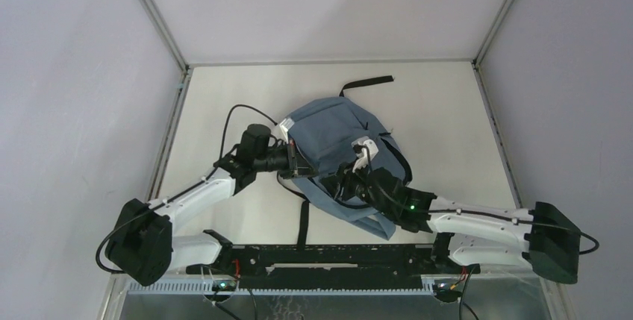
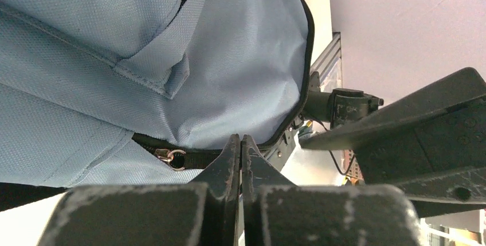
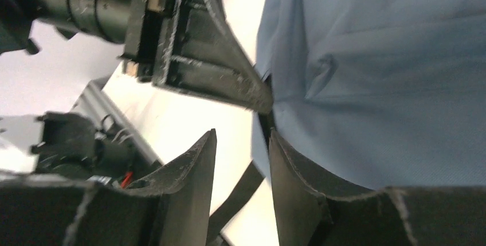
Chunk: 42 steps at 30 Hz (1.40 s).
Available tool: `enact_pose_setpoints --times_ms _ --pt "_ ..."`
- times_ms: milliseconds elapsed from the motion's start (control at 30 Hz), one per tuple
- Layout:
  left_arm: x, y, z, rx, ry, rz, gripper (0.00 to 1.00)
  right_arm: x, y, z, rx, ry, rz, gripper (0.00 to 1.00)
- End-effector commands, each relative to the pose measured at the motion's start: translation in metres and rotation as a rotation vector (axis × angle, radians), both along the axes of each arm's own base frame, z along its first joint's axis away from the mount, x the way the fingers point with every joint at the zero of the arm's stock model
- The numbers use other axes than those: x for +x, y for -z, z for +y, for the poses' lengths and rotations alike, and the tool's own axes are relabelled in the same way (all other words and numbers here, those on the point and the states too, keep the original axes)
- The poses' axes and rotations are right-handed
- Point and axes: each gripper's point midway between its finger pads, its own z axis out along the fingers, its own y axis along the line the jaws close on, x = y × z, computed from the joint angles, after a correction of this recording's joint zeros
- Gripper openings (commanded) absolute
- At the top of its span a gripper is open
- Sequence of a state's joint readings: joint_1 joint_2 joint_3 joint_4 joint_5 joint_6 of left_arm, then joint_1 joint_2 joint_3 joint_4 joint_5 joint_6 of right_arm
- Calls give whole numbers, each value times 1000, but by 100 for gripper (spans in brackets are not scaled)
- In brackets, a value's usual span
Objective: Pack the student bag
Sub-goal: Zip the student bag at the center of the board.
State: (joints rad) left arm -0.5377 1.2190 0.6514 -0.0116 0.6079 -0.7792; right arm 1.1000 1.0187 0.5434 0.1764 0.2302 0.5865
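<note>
The student bag (image 1: 332,130), dusty-blue with black zip lines, lies in the middle of the table, its left edge raised. My left gripper (image 1: 297,162) is shut on that edge; in the left wrist view its tips (image 2: 240,140) meet at the black zip band, beside a metal zip pull (image 2: 172,157). My right gripper (image 1: 349,178) is at the bag's near side and stands open (image 3: 243,133). One of its fingers (image 3: 286,171) rests against the blue fabric (image 3: 390,85). Only table, a black strap (image 3: 238,194) and a strip of the bag's blue edge show between its fingers. The left gripper's finger (image 3: 229,79) shows just above.
A black strap (image 1: 304,219) trails from the bag toward the front rail (image 1: 313,256). Another black strap (image 1: 369,81) points to the back. White walls and metal posts (image 1: 168,148) enclose the table (image 1: 455,126) on three sides.
</note>
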Motion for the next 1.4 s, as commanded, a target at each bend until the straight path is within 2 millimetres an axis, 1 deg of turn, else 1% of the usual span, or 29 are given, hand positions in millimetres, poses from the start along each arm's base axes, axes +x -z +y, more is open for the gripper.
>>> enact_pose_setpoints --times_ms 0,33,167,300,467,600,800,1100,1300,1367 --pt "0 -36 -12 -88 46 -23 0 32 -35 2 64 148 -266 47" --pt "0 -36 -12 -88 45 -22 0 30 -34 5 81 150 -288 47" --pt "0 -38 -12 -93 38 -19 0 27 -21 21 70 144 -344 50" --pt "3 -42 -10 -101 12 -15 0 20 -19 37 99 121 -363 50" --pt "11 -42 -5 -101 -28 -19 0 19 -10 43 105 119 -351 51" --pt "11 -42 -4 -111 -32 -19 0 23 -5 46 97 135 -348 51" --pt "14 -41 0 -113 -48 -15 0 23 -1 58 85 107 -353 49" --pt "20 -38 8 -116 -88 -10 0 21 9 62 64 90 -335 48" --pt "23 -25 15 -104 -117 11 0 15 12 59 49 76 -314 48" --pt "24 -25 16 -111 -121 8 0 13 12 58 43 68 -317 48"
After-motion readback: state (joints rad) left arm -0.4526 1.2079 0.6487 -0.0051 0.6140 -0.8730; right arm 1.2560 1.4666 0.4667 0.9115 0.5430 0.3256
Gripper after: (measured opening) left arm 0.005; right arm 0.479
